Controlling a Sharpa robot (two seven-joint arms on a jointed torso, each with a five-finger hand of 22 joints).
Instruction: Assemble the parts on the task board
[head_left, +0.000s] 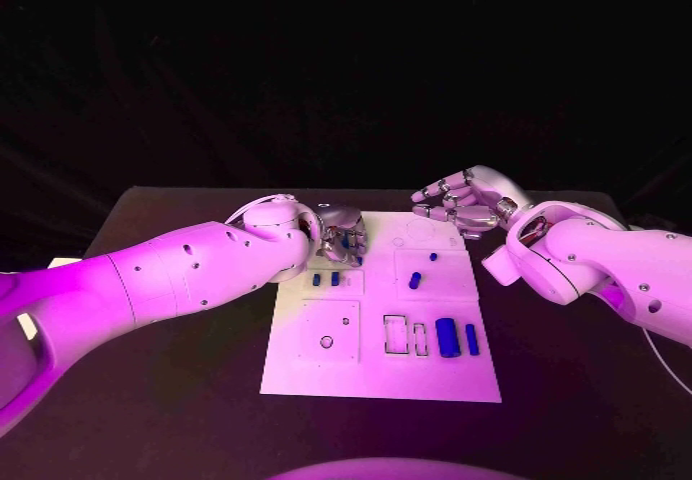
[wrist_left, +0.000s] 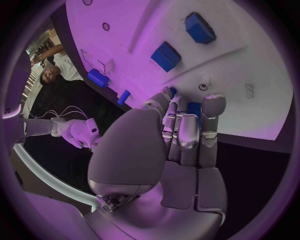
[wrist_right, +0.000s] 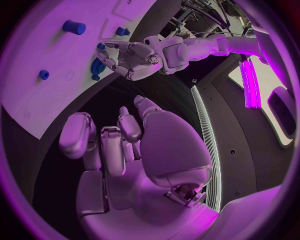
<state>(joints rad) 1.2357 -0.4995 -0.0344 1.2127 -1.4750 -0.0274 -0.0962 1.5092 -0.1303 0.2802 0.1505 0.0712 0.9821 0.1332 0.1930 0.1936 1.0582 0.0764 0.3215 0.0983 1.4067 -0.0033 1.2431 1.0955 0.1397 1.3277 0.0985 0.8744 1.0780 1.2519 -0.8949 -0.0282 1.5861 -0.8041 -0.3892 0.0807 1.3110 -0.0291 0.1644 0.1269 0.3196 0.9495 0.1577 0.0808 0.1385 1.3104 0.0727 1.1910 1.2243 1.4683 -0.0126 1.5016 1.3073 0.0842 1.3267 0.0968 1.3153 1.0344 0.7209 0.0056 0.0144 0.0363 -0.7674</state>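
Observation:
The white task board (head_left: 378, 365) lies in the middle of the black table. My left hand (head_left: 342, 240) hovers over its far left corner and pinches a blue part (wrist_right: 97, 65) in its fingertips (wrist_left: 212, 102); a bit of blue (wrist_left: 194, 108) shows between them. My right hand (head_left: 462, 204) hangs above the board's far right edge, fingers loosely bent and apart, with nothing in it. Two small blue parts (head_left: 326, 280) lie just nearer than the left hand. Two more (head_left: 414, 280) sit mid-board, and a thick and a thin blue bar (head_left: 447, 337) lie at the near right.
Outlined recesses (head_left: 395, 334) and a small hole (head_left: 326, 342) mark the board's near half. Black table (head_left: 173, 400) surrounds the board on all sides. In the right wrist view a blue cylinder (wrist_right: 74, 27) stands on the board (wrist_right: 37, 55).

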